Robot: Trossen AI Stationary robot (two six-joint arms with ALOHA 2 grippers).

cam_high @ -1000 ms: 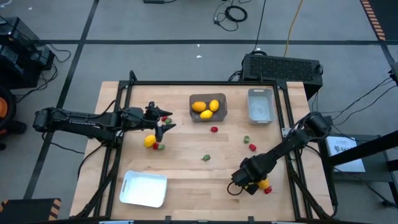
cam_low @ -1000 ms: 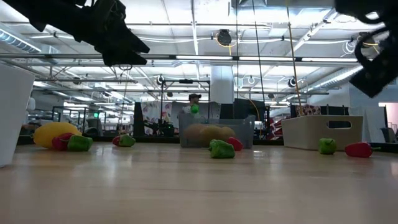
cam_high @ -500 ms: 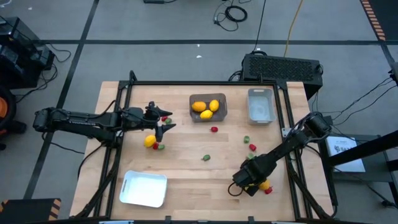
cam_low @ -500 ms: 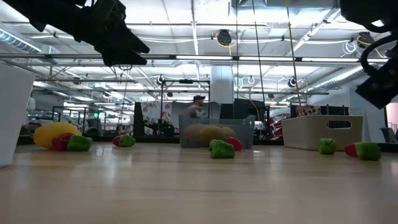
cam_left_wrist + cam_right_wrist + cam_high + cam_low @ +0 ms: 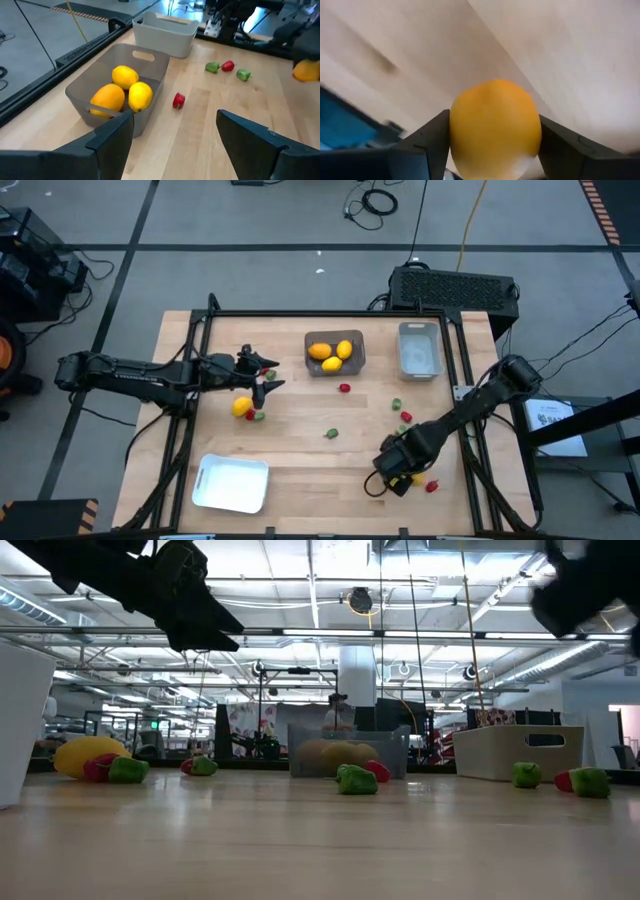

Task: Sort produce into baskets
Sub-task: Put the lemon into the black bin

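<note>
My right gripper hangs over the near right of the table, shut on an orange round fruit; the left wrist view shows that fruit above the wood. My left gripper stands open at the far left, above the table. The dark grey bin holds three yellow and orange fruits. The pale grey bin stands to its right, and the white tray lies at the near left. A yellow fruit rests on the table below my left gripper, with tiny red and green pieces beside it. My right gripper pinches the orange fruit by its two opposite sides between its two fingers. The fingers come steeply from above. The fruit fills the gap between them and hangs clear of the table.
Loose on the wood lie a red piece in front of the dark bin, a green one mid-table, a green and red pair to the right, and a red piece beside my right gripper. A person stands far behind the table.
My right gripper has risen from the table's near right and tipped a little. The orange fruit, which lay on the wood beside it, has gone up with it and now hangs clear of the table.
</note>
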